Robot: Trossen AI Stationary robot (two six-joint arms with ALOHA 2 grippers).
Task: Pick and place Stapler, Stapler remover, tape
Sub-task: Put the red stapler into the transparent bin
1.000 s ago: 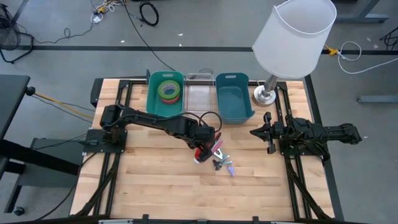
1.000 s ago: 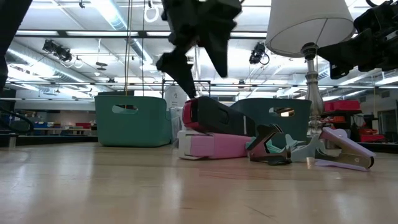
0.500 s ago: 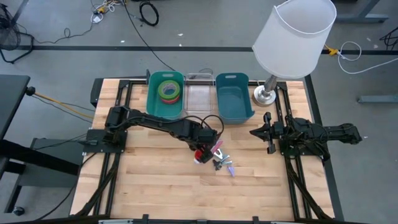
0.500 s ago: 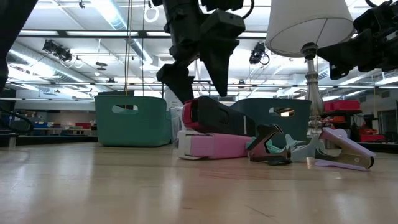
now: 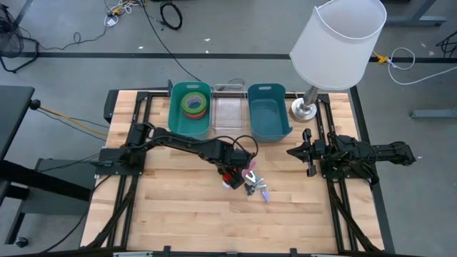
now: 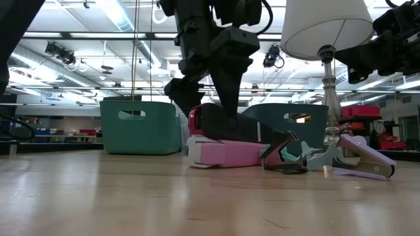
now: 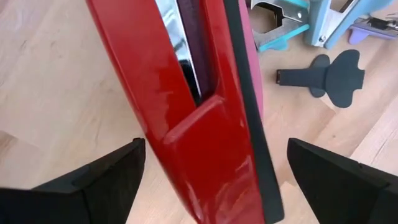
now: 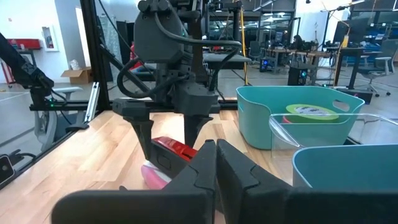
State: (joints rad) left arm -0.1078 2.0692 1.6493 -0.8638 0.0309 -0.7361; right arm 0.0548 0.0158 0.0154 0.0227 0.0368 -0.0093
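Observation:
A red and black stapler lies slanted on top of a pink stapler in the middle of the table. My left gripper is open and points down over the red stapler, one finger on each side, with a gap showing on both. A dark and teal stapler remover and a pale blue and purple one lie just right of the staplers. Green tape rolls sit in the green bin. My right gripper waits shut at the right.
A clear bin and a blue bin stand beside the green bin along the far edge. A lamp with a white shade stands on its base at the far right. Bare wood lies along the near side.
My left gripper has come down onto the red stapler, staying open; its fingers, which hung above the stapler, now stand on either side of it. The staplers and removers have not moved.

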